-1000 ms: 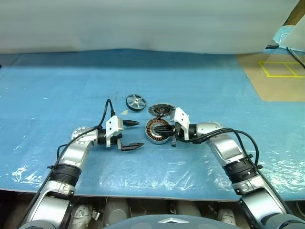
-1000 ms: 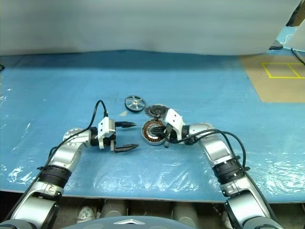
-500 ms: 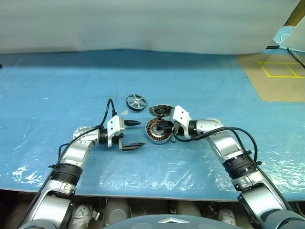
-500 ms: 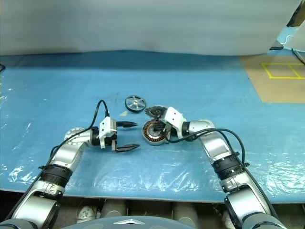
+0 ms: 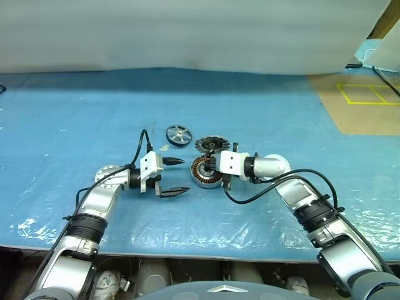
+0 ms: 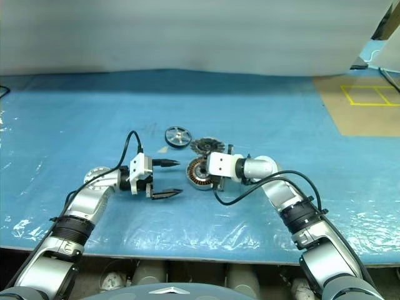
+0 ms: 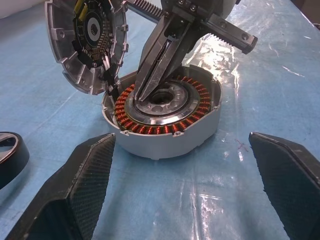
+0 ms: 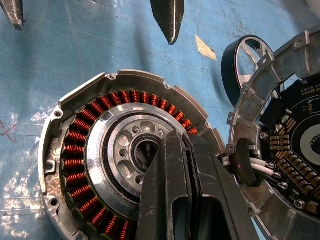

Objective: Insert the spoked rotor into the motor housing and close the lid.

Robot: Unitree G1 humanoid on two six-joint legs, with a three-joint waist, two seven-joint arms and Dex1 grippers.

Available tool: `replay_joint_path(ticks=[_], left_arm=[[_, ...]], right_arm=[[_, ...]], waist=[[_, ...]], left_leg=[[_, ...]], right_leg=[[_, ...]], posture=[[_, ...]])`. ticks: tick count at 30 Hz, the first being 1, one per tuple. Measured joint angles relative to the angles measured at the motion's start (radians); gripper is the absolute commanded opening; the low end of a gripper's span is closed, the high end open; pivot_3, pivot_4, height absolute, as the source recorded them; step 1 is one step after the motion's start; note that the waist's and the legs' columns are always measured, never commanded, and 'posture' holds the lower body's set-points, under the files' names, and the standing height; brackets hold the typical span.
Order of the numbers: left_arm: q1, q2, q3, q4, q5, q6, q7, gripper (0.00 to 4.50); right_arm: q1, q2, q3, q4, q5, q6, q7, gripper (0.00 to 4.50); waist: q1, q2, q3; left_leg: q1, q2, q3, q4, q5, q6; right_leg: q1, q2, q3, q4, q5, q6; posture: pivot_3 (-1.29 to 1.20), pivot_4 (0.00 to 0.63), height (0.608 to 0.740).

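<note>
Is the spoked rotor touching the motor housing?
Apart. The left eye view shows blue mat between the spoked rotor and the motor housing.

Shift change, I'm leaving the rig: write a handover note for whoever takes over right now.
Left gripper: open, empty, beside the motor housing.
Right gripper: shut, holding nothing, tips over the housing's centre.
Lid: swung open, joined at the housing's edge.
Spoked rotor: lying on the blue sheet beyond the housing, not picked up.
Done: housing open.
Left: pick up the rotor, seat it, close the lid.
</note>
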Motion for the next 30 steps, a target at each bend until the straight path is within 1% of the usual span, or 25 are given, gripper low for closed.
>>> replay_joint_path(ticks=[2,4,6,7,9,13,18,22,25,30], left_arm=[[0.000,0.000,0.000,0.000,0.000,0.000,0.000,4.50],[0.000,0.000,0.000,0.000,0.000,0.000,-0.001,4.50],[-0.001,0.000,0.000,0.002,0.000,0.000,-0.001,4.50],[-0.003,-0.001,0.000,0.003,0.000,-0.001,-0.001,4.50],[-0.006,-0.001,0.000,0.007,0.000,-0.001,-0.001,4.50],[-0.007,-0.001,0.000,0.030,0.000,-0.005,-0.002,4.50],[-0.007,-0.001,0.000,0.039,0.000,-0.011,-0.004,4.50],[-0.007,-0.001,0.000,0.043,0.000,-0.016,-0.007,4.50],[-0.007,-0.002,0.000,0.043,0.001,-0.016,-0.003,4.50],[-0.007,-0.006,0.000,0.043,0.001,-0.015,0.001,4.50]], right_arm=[[0.012,0.010,-0.016,-0.018,0.032,0.049,0.017,0.02],[0.036,0.048,-0.071,-0.048,0.126,0.165,0.047,0.02],[0.053,0.081,-0.116,-0.071,0.220,0.271,0.070,0.02],[0.057,0.090,-0.132,-0.081,0.256,0.319,0.082,0.02],[0.059,0.097,-0.150,-0.098,0.308,0.386,0.097,0.02],[0.058,0.108,-0.181,-0.136,0.373,0.466,0.107,0.02],[0.051,0.112,-0.182,-0.158,0.381,0.478,0.105,0.02],[0.043,0.099,-0.158,-0.148,0.349,0.467,0.106,0.02],[0.036,0.071,-0.117,-0.111,0.282,0.401,0.104,0.02],[0.029,0.049,-0.080,-0.098,0.229,0.310,0.105,0.02]], waist=[[0.000,-0.001,-0.002],[0.000,-0.002,-0.002],[-0.002,-0.001,-0.002],[-0.005,-0.001,-0.002],[-0.007,-0.001,-0.002],[-0.002,0.000,-0.001],[0.001,0.000,0.000],[0.000,0.000,0.000],[0.000,0.000,0.000],[0.000,0.000,0.000]], left_leg=[[0.001,0.000,0.000,-0.003,0.000,0.000],[0.000,0.000,0.000,-0.005,0.000,0.000],[-0.005,0.001,0.001,-0.004,0.000,-0.001],[-0.009,0.001,0.001,-0.004,0.002,-0.004],[-0.016,0.001,0.001,-0.004,0.003,-0.004],[-0.018,0.001,0.001,-0.004,0.002,-0.006],[-0.018,0.000,0.001,-0.005,0.002,-0.006],[-0.018,0.000,0.001,-0.004,0.002,-0.006],[-0.018,0.000,0.001,-0.004,0.002,-0.006],[-0.015,0.000,0.001,-0.004,0.002,-0.006]], right_leg=[[0.000,0.000,0.000,-0.002,0.000,0.000],[-0.001,0.001,0.000,-0.003,0.000,-0.001],[-0.006,0.001,0.000,-0.002,-0.001,-0.001],[-0.011,0.001,0.000,-0.002,-0.001,-0.001],[-0.018,0.002,0.000,-0.001,0.000,-0.001],[-0.019,0.002,-0.002,-0.001,0.002,0.002],[-0.019,0.001,-0.002,-0.001,0.000,-0.001],[-0.019,0.001,-0.001,-0.001,0.000,-0.001],[-0.019,0.001,-0.001,-0.001,0.000,-0.001],[-0.016,0.001,-0.001,-0.001,0.000,-0.001]], posture=[[0.00,0.150,0.740],[0.00,0.150,0.740],[0.00,0.150,0.740],[0.00,0.150,0.740],[0.00,0.150,0.740],[0.00,0.150,0.740],[0.00,0.150,0.740],[0.00,0.150,0.740],[0.00,0.150,0.740],[0.00,0.150,0.740]])
